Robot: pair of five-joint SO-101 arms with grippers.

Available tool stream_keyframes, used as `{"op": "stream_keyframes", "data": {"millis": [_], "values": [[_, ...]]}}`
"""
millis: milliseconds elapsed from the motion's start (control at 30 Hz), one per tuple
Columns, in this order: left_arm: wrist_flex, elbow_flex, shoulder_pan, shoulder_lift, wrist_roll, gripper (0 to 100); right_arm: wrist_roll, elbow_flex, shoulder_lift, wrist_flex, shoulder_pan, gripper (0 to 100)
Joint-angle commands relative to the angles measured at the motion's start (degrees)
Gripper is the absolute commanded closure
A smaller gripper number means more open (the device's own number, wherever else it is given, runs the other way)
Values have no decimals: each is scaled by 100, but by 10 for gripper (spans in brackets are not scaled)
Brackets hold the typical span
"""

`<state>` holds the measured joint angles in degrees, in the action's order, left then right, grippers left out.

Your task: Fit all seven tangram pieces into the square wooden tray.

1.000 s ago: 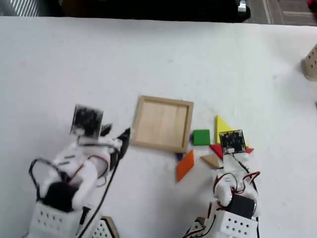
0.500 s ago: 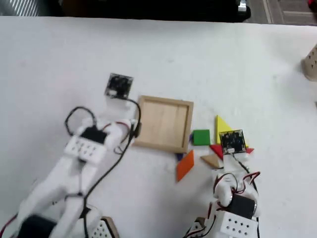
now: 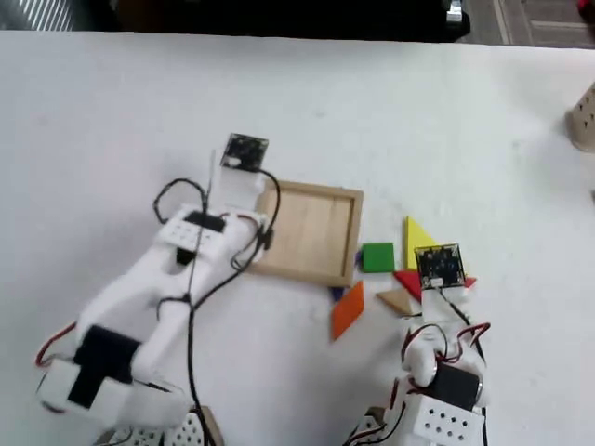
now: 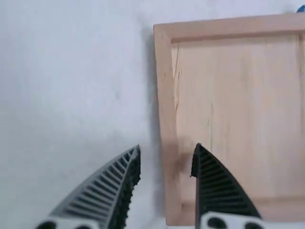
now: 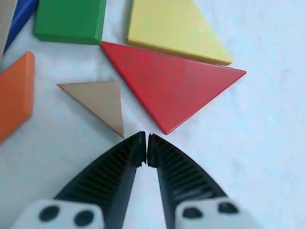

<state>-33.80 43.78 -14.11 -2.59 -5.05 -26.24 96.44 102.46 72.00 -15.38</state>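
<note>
The square wooden tray (image 3: 307, 232) lies mid-table with nothing in it. My left gripper (image 4: 167, 164) is open at the tray's left rim (image 4: 162, 95), one finger outside on the table, the other over the tray floor. To the right of the tray lie a green square (image 3: 376, 256), a yellow triangle (image 3: 416, 234), a red triangle (image 3: 405, 281), a tan triangle (image 3: 398, 300), an orange piece (image 3: 347, 309) and a blue piece (image 3: 337, 293). My right gripper (image 5: 145, 143) is shut and holds nothing, its tips just short of the red triangle (image 5: 169, 83) and the tan triangle (image 5: 97, 100).
A pale perforated object (image 3: 583, 116) stands at the table's right edge. White tabletop stretches behind and to the left of the tray. The red triangle and tan triangle lie just beyond the right gripper.
The left arm has swung from the near left of the table forward to the tray's left rim. The right arm and the pieces have not moved.
</note>
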Motion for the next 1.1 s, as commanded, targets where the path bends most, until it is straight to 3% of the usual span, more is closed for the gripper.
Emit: {"op": "stream_keyframes", "data": {"millis": [0,233,533,1067], "values": [[-88,-686,-163,523,-53,812,-9,44,57,-13,-66,981],[-1046,-1380,57,936,-62,812,-18,44,57,-13,-66,981],[-2013,-1407,875,936,0,812,-18,44,57,-13,-66,981],[-2057,-1037,1780,-4,-26,812,-18,44,57,-13,-66,981]]}}
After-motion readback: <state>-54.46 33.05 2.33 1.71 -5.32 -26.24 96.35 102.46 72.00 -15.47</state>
